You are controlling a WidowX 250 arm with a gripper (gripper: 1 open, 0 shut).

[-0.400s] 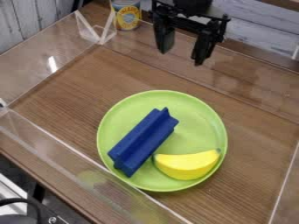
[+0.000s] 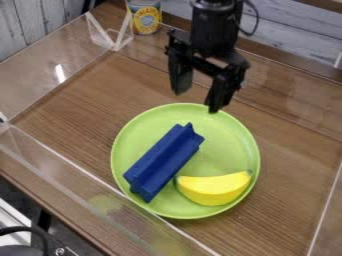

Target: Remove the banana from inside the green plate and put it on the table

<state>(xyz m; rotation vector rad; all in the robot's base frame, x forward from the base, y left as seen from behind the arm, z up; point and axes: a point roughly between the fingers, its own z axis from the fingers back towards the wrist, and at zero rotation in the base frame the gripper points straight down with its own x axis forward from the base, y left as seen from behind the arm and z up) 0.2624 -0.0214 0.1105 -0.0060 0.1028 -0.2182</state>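
Observation:
The yellow banana [image 2: 215, 186] lies inside the lime-green plate [image 2: 235, 136] near its front right rim. A dark blue block [image 2: 163, 162] rests in the plate just left of the banana. My gripper [image 2: 198, 87] hangs open above the plate's far edge, fingers pointing down, nothing between them. It is well behind and above the banana. The wood-grain table [image 2: 94, 100] holds the plate.
Clear acrylic walls [image 2: 54, 165] border the tabletop on the left, front and right. A small yellow-labelled can [image 2: 144, 18] stands beyond the far wall. Bare wood lies left of and behind the plate.
The gripper has come down and forward from the back of the table to just over the plate's far rim. Banana and block have not moved.

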